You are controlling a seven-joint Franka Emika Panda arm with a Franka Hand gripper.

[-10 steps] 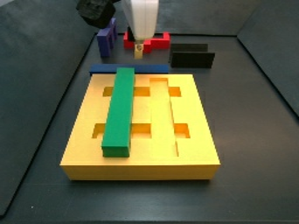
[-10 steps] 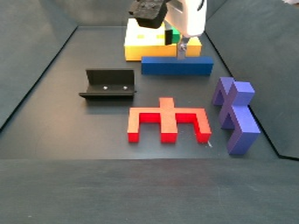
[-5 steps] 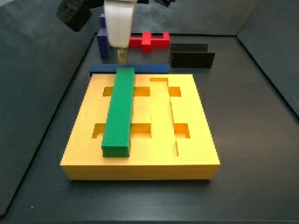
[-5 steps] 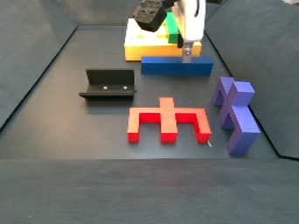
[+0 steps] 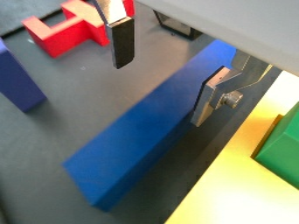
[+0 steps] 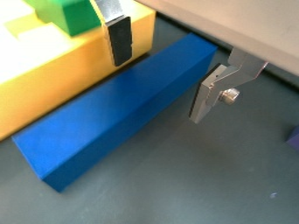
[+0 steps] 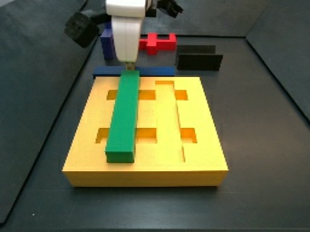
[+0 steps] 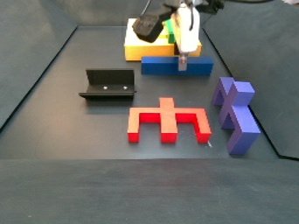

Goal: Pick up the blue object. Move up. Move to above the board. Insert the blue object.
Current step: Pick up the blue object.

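The blue object is a long royal-blue bar lying flat on the floor against the far edge of the yellow board, whose left groove holds a green bar. In a side view the blue object lies in front of the board. My gripper is open and low over the bar. In both wrist views the gripper straddles the blue object, one finger above the side next to the board, the other finger above the far side.
A red comb-shaped piece lies on the floor. A purple notched block stands near it. The black fixture stands on the floor. Dark walls enclose the floor.
My gripper has come down from above the blue object, so its open fingers now hang above either side of the bar. The bar has not moved.
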